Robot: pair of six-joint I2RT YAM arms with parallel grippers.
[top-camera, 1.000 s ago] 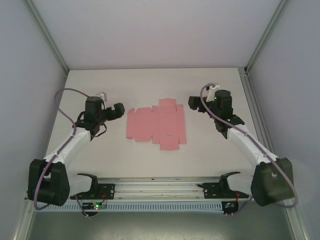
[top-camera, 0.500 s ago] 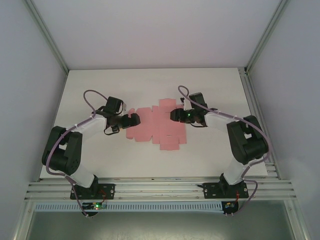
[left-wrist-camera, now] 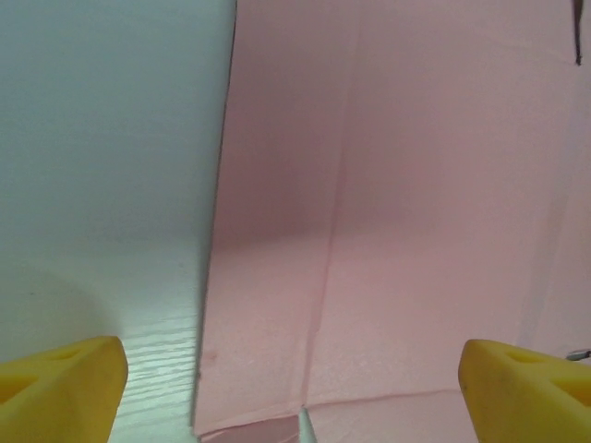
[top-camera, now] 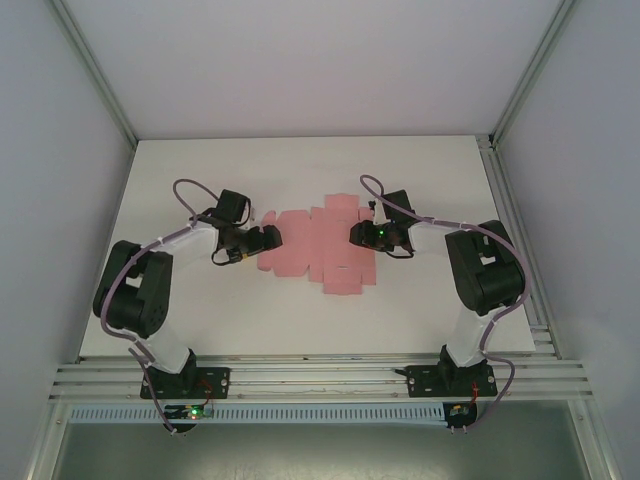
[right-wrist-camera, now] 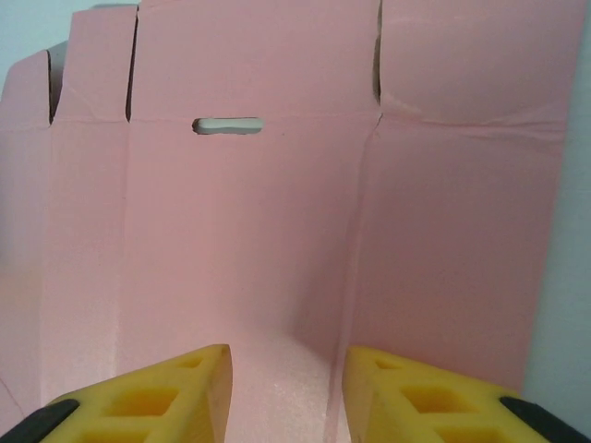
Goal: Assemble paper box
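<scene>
Both arms have closed in on the flat paper box: left gripper still wide open over its edge, right gripper narrowed, seemingly grasping nothing; folding can begin.

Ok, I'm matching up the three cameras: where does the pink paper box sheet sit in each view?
Top external: the paper box lies flat at mid-table.
Left wrist: centre and right of the picture, its edge running down left of centre.
Right wrist: from the left edge almost to the right, beyond the yellow fingers.
Shared landmark: the white table bordering the sheet's edge.
</scene>
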